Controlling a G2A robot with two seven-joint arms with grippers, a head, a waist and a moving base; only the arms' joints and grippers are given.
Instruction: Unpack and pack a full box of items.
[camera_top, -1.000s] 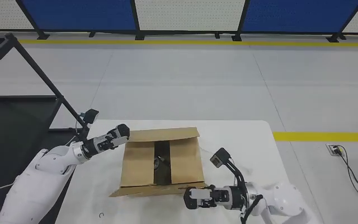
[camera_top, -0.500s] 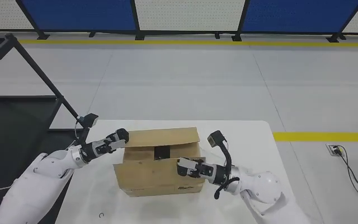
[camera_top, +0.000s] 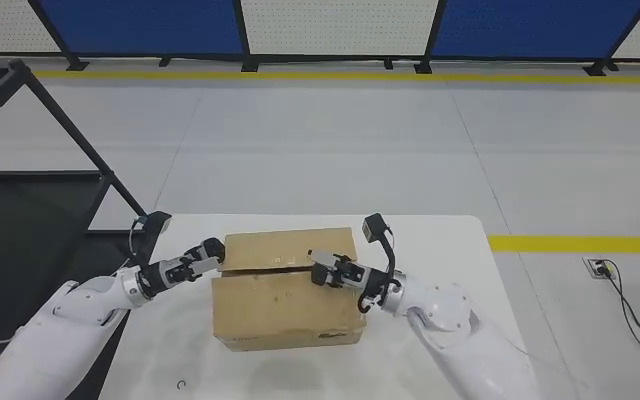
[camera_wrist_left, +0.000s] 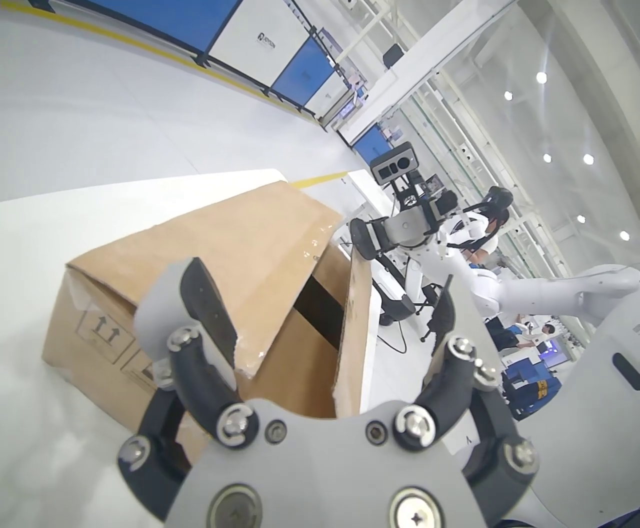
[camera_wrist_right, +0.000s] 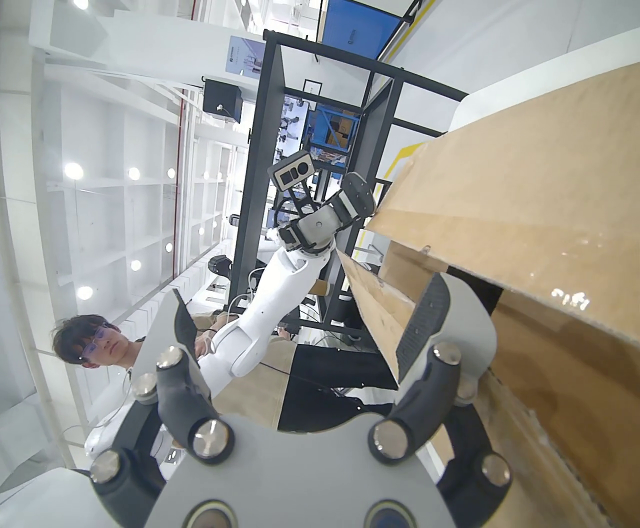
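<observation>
Fingers (camera_wrist_left: 200, 295) of the left gripper (camera_wrist_left: 320, 295) stand spread apart at the 9 o'clock end of the cardboard box (camera_top: 285, 305), with the near flap (camera_wrist_left: 352, 320) rising edge-on between them. Right gripper (camera_top: 325, 268), likewise spread wide, sits at the 3 o'clock end of the seam, one finger against the cardboard. Both flaps lean together, nearly shut, a dark slit between. Box rests near the middle of the white surface (camera_top: 440, 250).
</observation>
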